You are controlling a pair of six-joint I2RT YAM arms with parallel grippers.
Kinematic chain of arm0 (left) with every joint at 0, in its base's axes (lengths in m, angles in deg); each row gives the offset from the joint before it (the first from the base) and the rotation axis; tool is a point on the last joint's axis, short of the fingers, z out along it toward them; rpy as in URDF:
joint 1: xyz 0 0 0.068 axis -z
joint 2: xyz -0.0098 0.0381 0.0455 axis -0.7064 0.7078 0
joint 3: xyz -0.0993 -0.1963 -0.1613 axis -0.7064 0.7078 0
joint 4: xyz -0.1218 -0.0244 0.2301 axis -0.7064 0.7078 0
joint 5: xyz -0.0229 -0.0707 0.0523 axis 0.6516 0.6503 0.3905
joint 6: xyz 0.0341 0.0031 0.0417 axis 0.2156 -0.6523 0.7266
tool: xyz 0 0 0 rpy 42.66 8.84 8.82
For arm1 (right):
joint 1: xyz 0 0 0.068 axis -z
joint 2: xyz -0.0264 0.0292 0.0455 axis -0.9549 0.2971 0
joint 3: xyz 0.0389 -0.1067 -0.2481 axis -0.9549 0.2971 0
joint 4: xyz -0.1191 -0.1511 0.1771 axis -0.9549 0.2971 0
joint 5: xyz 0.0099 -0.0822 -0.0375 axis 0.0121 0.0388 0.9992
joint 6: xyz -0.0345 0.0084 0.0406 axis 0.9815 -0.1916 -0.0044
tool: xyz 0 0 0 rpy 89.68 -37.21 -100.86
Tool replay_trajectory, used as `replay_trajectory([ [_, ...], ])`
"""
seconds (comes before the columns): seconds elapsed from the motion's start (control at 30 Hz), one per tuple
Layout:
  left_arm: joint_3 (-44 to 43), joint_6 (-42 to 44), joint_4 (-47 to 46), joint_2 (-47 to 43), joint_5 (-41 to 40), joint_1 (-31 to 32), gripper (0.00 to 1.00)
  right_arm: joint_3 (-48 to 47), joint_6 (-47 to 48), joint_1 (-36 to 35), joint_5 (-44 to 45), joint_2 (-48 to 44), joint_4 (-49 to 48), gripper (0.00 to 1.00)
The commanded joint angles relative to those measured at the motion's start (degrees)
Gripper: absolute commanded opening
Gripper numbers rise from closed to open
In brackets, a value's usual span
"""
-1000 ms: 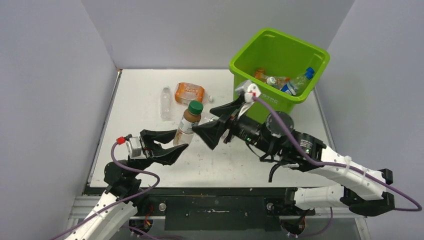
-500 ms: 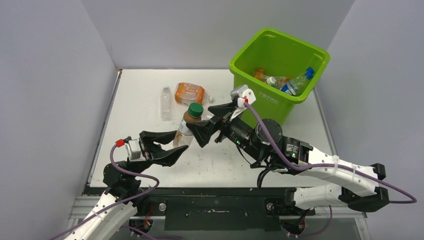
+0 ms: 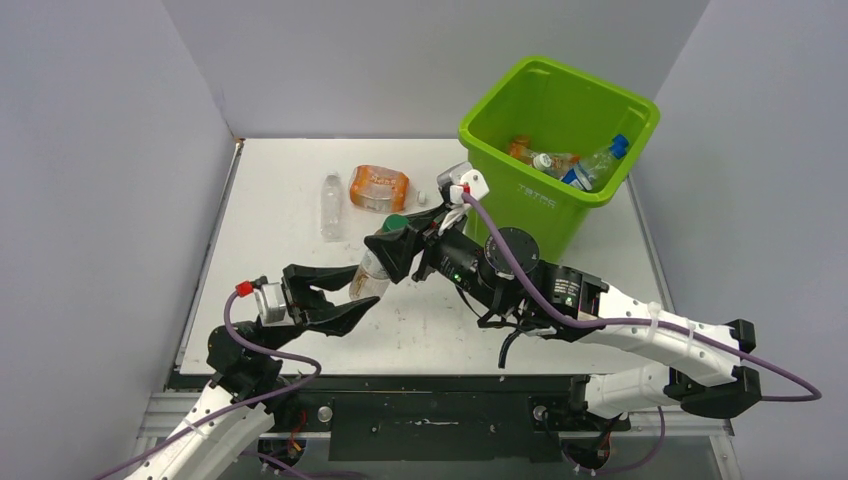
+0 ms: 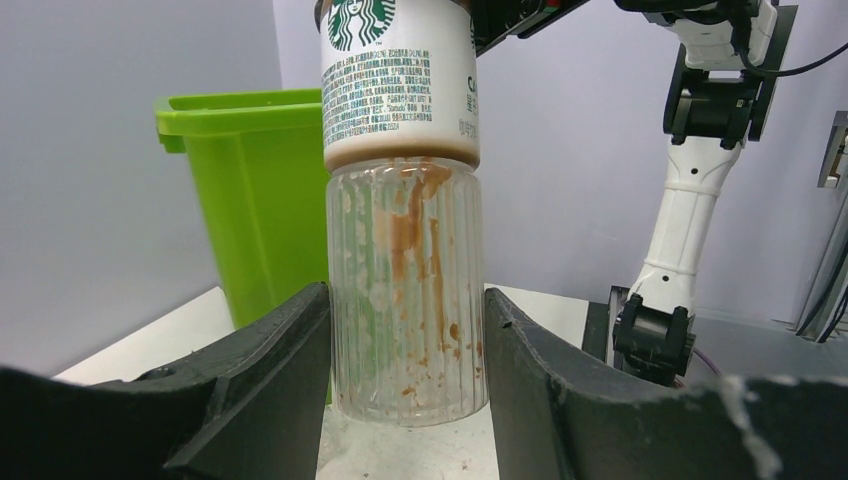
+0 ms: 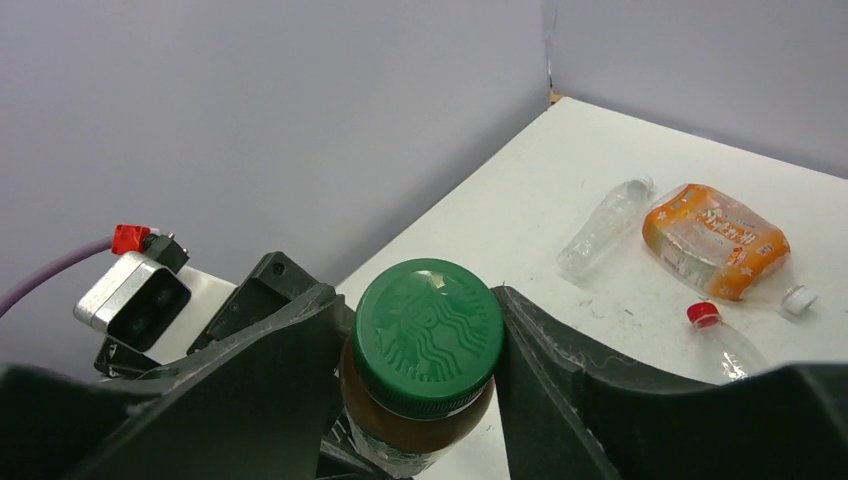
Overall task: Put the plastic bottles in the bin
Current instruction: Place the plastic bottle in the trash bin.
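The left gripper (image 4: 405, 345) clamps the ribbed lower body of the clear, coffee-stained plastic bottle (image 3: 372, 272), which leans over the middle of the desk (image 3: 450, 325). The right gripper (image 5: 425, 335) has its jaws so close around the green cap (image 5: 428, 325) that I cannot tell whether they pinch it yet. It would be best to grip the cap firmly before the left releases, then carry the bottle to the lime-green square bin (image 3: 540, 197) at the far right corner.

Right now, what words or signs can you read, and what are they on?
No words read clearly.
The coffee bottle label: green mermaid logo; small print too tiny.
Its green cap: same mermaid logo, no words.
The bin: white letters, too blurred.
The orange bottle label: writing too blurred.
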Motion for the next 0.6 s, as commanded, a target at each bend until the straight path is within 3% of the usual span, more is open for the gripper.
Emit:
replay_trajectory([
  [0.0, -0.3, 0.5, -2.7, 0.0, 0.8, 0.4, 0.0, -1.6, -2.2, 0.6, -0.5, -0.4, -0.1, 0.48],
  [0.1, -0.4, 0.5, -2.4, -0.1, 0.7, 0.5, 0.02, -0.6, -2.1, 0.8, -2.0, -1.5, -1.4, 0.25],
  [0.13, -0.4, 0.4, -2.1, -0.1, 0.3, 0.5, 0.09, -0.5, -1.9, 0.8, -2.4, -1.8, -1.5, 0.16],
  [0.2, -0.4, 0.1, -1.5, -0.3, -0.5, 0.5, 0.44, -0.9, -1.2, 0.8, -2.5, -2.7, -1.3, 0.06],
  [0.3, -0.4, 0.0, -0.4, -1.3, -2.4, 0.7, 0.99, -5.2, 2.3, 0.9, -0.6, -4.3, 2.0, 0.05],
  [0.43, -0.7, 0.8, 1.4, -2.3, -5.4, 0.9, 0.96, -14.9, 10.2, 0.8, 8.2, -5.2, 9.0, 0.05],
  [0.57, -1.6, 1.9, 4.2, -2.1, -7.5, 0.8, 0.96, -17.5, 24.7, 0.8, 27.7, -7.2, 2.3, 0.05],
])
